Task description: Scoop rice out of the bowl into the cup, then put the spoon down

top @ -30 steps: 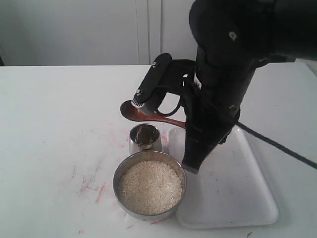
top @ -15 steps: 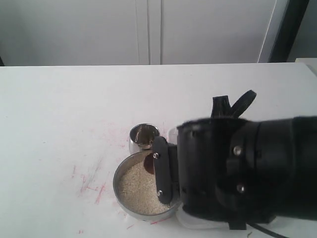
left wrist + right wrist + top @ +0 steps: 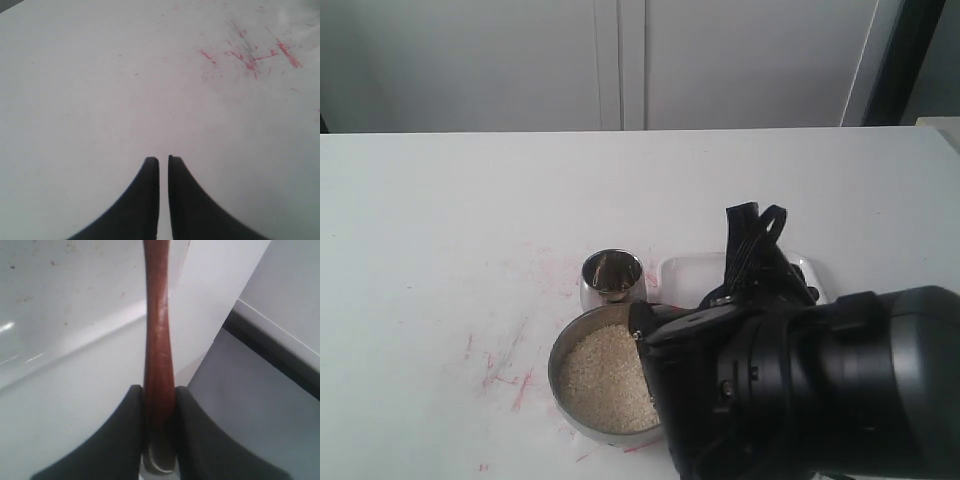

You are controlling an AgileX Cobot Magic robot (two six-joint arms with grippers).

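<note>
The steel bowl [image 3: 556, 368] holds a bed of rice [image 3: 600, 375] near the table's front. Just behind it stands the small steel cup [image 3: 612, 277]. My right arm [image 3: 800, 390] fills the lower right of the exterior view and covers the bowl's right side. The spoon's scoop end is hidden there. In the right wrist view my right gripper [image 3: 159, 390] is shut on the reddish-brown spoon handle [image 3: 159, 335]. My left gripper [image 3: 163, 160] hangs over bare white table, its jaws nearly together with nothing between them. It does not show in the exterior view.
A white tray [image 3: 695, 270] lies right of the cup, mostly behind my right arm. Red scribble marks [image 3: 505, 372] stain the table left of the bowl, and red marks [image 3: 250, 52] also show ahead of the left gripper.
My right arm has swung down from upright, spoon beside the cup, to low over the bowl's right side. The spoon is now hidden behind it in the exterior view.
</note>
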